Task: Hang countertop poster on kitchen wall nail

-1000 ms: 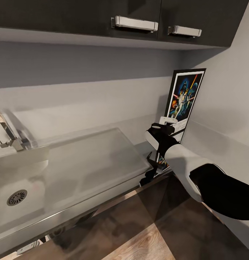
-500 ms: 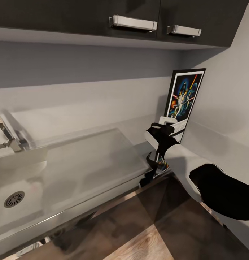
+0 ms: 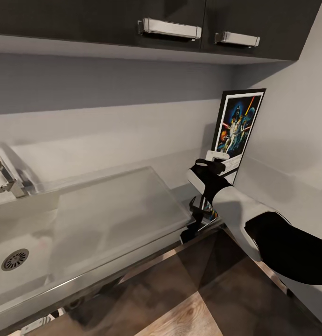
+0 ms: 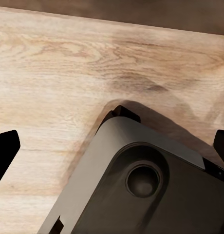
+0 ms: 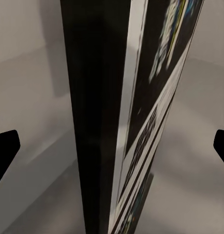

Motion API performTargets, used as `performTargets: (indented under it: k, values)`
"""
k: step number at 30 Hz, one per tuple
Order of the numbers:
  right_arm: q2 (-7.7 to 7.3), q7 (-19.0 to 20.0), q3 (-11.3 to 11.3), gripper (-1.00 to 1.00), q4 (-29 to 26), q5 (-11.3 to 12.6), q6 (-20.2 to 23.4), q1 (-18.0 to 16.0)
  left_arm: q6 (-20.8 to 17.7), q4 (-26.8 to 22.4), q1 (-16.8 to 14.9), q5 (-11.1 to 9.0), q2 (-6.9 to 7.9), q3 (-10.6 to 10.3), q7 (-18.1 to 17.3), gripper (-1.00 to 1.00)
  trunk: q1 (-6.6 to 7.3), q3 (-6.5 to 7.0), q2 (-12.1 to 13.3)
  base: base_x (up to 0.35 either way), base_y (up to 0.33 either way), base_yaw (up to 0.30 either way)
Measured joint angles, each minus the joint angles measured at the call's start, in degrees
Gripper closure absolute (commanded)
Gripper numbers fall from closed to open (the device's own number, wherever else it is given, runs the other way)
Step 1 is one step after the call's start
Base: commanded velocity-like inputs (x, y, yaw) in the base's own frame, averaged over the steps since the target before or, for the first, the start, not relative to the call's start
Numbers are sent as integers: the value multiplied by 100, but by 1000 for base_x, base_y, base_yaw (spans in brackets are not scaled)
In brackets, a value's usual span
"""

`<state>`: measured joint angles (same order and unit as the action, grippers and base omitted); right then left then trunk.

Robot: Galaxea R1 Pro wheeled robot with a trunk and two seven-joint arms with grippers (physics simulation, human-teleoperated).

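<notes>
Poster is standing upright at the far right corner of the kitchen countertop, propped in the angle where the back wall meets the side wall, so it's not picked up yet. Our right gripper is right at its lower left edge. In the right wrist view the poster's black frame edge runs straight down the middle between the 2 dark fingertips, which sit spread wide at either side and aren't touching it. So we'd call the right pincer spread around the frame, not pinching yet.

What could go wrong, as we see it: the frame is thin and only leaning, so if we close off-centre or nudge it first, 1 finger could push it flat against the wall or tip it over onto the counter. A grip this low on a tall frame might also let it swing once lifted.

Hard to make out: the poster's bottom edge is hidden behind our right arm in the head view, so we can't tell exactly how it rests. We can't spot any nail on the walls here. The left gripper hangs over wood floor with its fingertips wide apart, holding nothing.
</notes>
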<state>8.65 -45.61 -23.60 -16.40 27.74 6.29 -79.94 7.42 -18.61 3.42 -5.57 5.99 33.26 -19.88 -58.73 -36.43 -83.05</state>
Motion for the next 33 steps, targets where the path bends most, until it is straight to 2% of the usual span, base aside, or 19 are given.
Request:
performTargets:
  k: [33]
  values:
    - [0, 0, 0, -100, -6, 0, -3, 0, 0, 0, 0, 0, 8, 0, 0, -100, 0, 0, 0, 0, 0, 0]
